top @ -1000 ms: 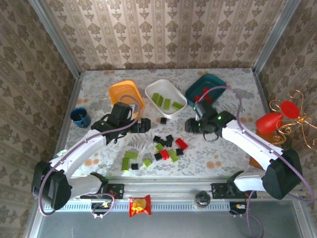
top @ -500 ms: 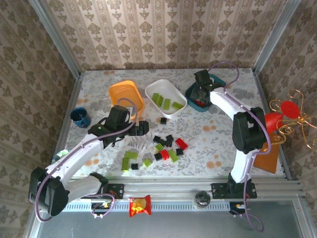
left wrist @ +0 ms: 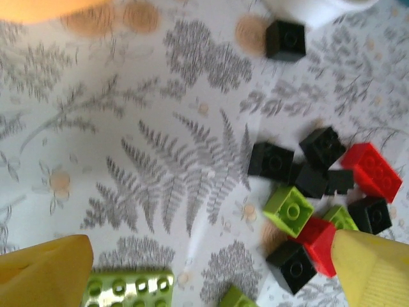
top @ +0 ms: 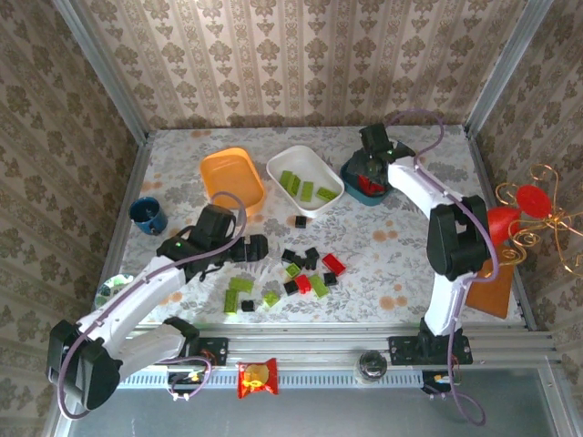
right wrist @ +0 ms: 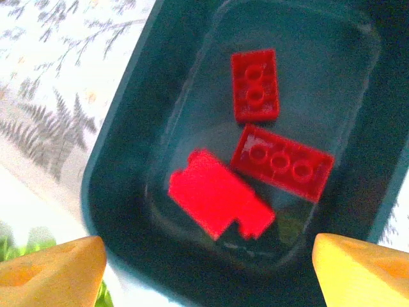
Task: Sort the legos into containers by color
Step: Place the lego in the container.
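We record: right gripper (right wrist: 206,246), fingers spread and empty, over shallow dark teal plastic tub (right wrist: 115,160) holding three red plastic bricks (right wrist: 255,86); left gripper (left wrist: 211,240), likewise spread, over loose red, lime, black bricks (left wrist: 289,210)

Table seen from above. Three tubs stand in a row at the far side: left tub (top: 233,178), middle tub (top: 304,179), right tub (right wrist: 115,166). Several bricks (top: 307,189) lie in the middle tub. Three more bricks (right wrist: 255,86) lie close together in the right tub. A single brick (top: 300,221) lies just before the middle tub. A loose heap (top: 308,269) lies nearer, at centre, with stray pieces (top: 241,291) to its left. A cup (top: 148,215) stands near the left edge.
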You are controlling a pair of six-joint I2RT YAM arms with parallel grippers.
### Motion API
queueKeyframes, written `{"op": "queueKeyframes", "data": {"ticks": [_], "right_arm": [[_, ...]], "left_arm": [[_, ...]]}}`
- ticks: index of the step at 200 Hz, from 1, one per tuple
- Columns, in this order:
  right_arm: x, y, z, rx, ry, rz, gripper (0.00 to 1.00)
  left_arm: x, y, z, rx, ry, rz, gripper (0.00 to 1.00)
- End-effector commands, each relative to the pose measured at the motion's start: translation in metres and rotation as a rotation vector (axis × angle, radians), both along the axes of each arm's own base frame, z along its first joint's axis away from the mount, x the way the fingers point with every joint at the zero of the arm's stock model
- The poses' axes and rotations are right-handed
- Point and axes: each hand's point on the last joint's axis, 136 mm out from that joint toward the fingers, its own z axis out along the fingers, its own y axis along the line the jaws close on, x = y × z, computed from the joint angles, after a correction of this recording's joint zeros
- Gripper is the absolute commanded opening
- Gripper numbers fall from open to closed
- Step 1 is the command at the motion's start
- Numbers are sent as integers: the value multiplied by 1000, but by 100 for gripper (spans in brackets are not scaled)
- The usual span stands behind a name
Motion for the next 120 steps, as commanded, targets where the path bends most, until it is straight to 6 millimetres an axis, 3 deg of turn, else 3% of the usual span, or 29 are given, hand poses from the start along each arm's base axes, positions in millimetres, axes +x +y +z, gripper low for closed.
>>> {"op": "queueKeyframes", "data": {"ticks": [1, 34, 61, 94, 120], "right_arm": [[-27, 29, 27, 29, -68, 61, 86], [-73, 52, 10, 32, -43, 135, 86], [-94, 57, 4, 50, -35, 159, 86], [-101, 57, 9, 62, -46, 172, 86], [-100, 57, 14, 61, -56, 179, 86]], "left_arm": [[-34, 19, -25, 83, 135, 32, 93], [-72, 38, -39, 170, 238, 69, 91], [-99, 60, -55, 232, 323, 136, 92], [-102, 71, -68, 269, 340, 191, 83], [-96, 65, -79, 273, 342, 176, 80]]}}
